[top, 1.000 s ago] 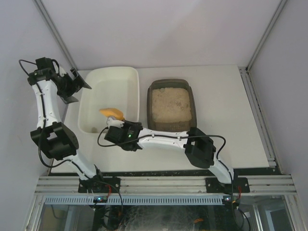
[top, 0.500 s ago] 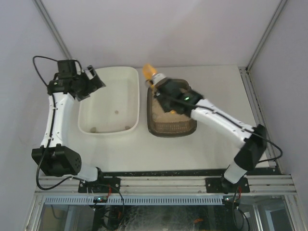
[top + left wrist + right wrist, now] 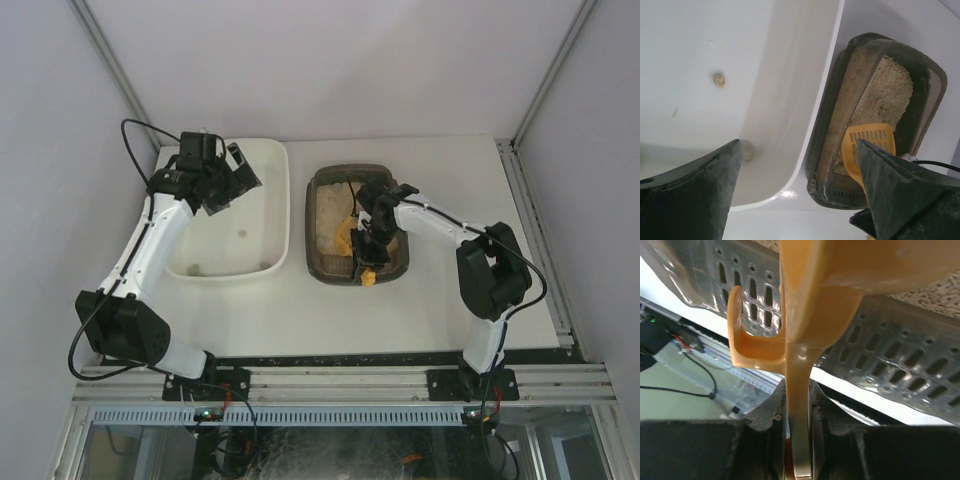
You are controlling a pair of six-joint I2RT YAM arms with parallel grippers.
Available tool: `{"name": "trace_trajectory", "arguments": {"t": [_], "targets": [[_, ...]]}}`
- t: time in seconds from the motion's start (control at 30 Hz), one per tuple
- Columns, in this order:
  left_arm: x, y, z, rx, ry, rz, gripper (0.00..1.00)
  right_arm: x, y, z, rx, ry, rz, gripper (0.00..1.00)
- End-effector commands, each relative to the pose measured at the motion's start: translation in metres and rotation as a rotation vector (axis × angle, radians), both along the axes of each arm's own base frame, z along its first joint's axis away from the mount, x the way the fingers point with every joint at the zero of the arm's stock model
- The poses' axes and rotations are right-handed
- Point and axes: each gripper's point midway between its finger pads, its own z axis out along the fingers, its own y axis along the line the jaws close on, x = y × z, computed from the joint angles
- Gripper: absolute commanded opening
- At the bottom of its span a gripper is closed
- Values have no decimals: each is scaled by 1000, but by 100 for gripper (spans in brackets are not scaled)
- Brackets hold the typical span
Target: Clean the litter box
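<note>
Right gripper (image 3: 799, 432) is closed tight on the scoop (image 3: 810, 315), probably to sift the litter box (image 3: 837, 115); left gripper (image 3: 799, 145) hangs open, empty.

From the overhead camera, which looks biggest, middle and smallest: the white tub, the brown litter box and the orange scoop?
1. white tub: largest.
2. litter box: clearly smaller than the tub.
3. orange scoop: smallest by far, held by the right gripper with its blade in the litter box and only partly visible.
</note>
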Motion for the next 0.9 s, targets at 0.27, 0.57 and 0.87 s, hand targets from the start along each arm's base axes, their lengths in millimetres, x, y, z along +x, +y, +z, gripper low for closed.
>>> {"name": "trace_trajectory", "arguments": {"t": [0.27, 0.57, 0.87], "targets": [[-3, -39, -20, -259, 128, 13, 100, 4, 43, 36, 146, 252, -56, 0], [12, -43, -11, -272, 77, -3, 100, 2, 27, 25, 117, 314, -125, 0], [6, -42, -15, -260, 77, -17, 100, 22, 61, 20, 267, 404, -112, 0]]}}
